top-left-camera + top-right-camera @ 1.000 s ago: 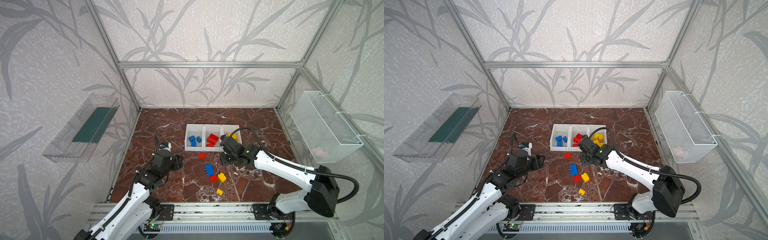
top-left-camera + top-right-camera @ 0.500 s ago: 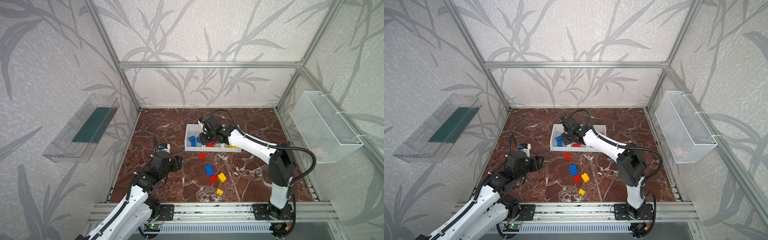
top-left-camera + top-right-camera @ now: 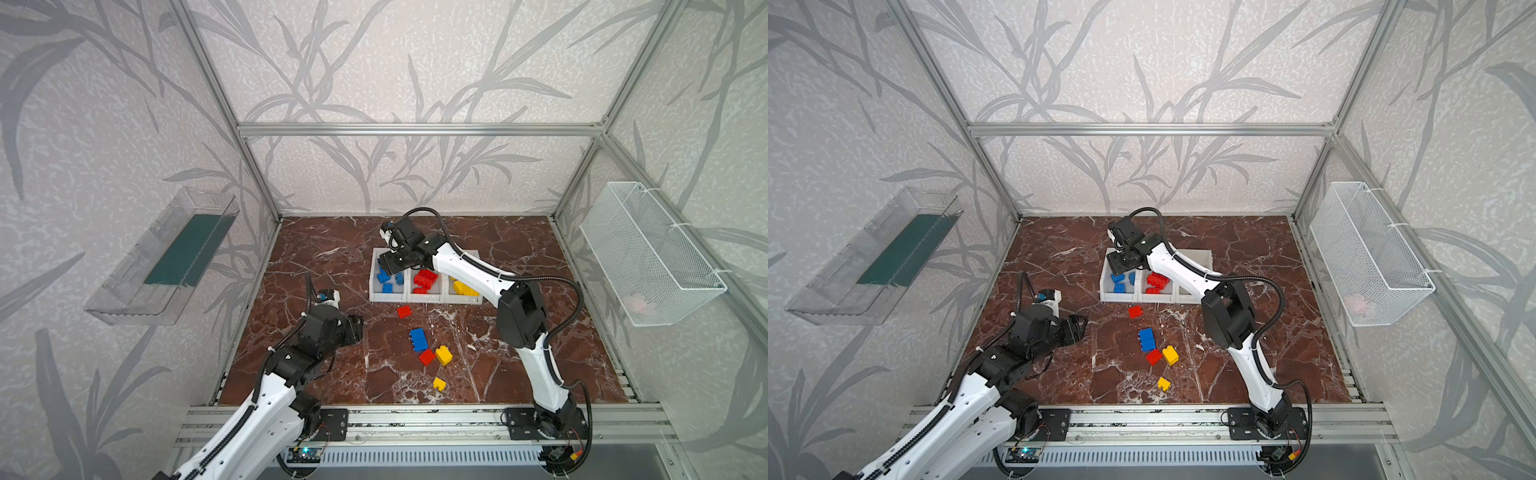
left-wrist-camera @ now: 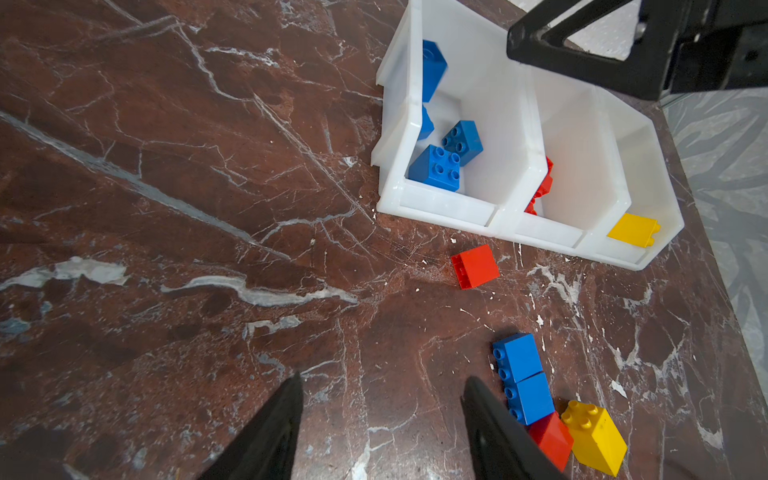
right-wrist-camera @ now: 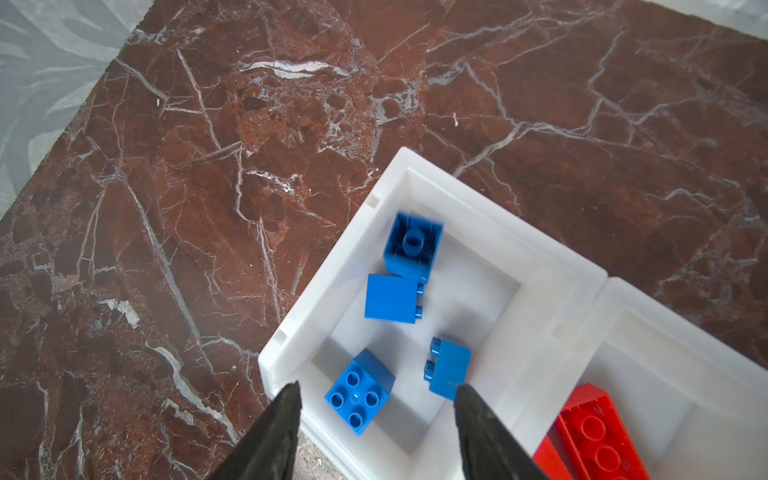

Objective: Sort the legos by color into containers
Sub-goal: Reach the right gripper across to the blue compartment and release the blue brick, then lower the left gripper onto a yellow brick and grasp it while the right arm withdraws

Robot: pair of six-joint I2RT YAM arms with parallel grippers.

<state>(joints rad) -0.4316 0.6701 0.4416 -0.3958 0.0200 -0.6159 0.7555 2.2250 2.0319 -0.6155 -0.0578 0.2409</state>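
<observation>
Right claw (image 5: 376, 388): I see it spread, pinching nothing, poised over the leftmost of the containers (image 3: 386, 297).
Left claw (image 4: 382, 378): spread and empty, above bare bench (image 3: 316, 249), near-left of the bins and well apart from them.
Left bin: four blue legos (image 5: 359, 397) lie inside. The blurred blue brick (image 5: 413, 245) shows its hollow underside to my wrist camera.
Middle bin: red bricks (image 3: 424, 277).
Right bin: yellow bricks (image 3: 464, 289).
Loose on bench: a lone red brick (image 3: 404, 311) sits just near of the bins. Nearer still, a blue pair (image 3: 418, 339) lies end to end, just beside a second red brick (image 3: 427, 356) and a yellow brick (image 3: 444, 355). A small yellow brick (image 3: 439, 384) lies nearest, apart.
</observation>
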